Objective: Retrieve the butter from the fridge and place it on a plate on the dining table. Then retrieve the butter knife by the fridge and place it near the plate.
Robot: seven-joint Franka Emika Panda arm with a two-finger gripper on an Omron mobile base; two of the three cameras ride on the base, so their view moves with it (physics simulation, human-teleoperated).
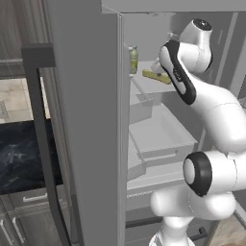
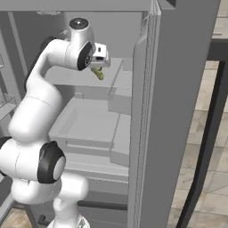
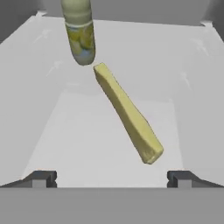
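The fridge (image 1: pixel 86 120) stands open, and my arm reaches onto its upper shelf. The butter (image 3: pixel 127 111), an olive-yellow bar, lies flat and slantwise on the white shelf floor. It shows small in the left base view (image 1: pixel 156 76) and just under my hand in the right base view (image 2: pixel 98 73). My gripper (image 3: pixel 111 179) is open, hovering short of the butter's near end with nothing between its fingertips (image 3: pixel 39 178). The dining table (image 1: pixel 19 149), black and marbled, lies to the left past the door. The plate and the butter knife are out of view.
A pale green bottle (image 3: pixel 79 33) stands upright at the butter's far end, close to touching it, also seen in the left base view (image 1: pixel 133 59). Shelf walls rise on both sides. A white drawer bin (image 1: pixel 158 134) juts out below the shelf. The open door (image 2: pixel 178 111) flanks my arm.
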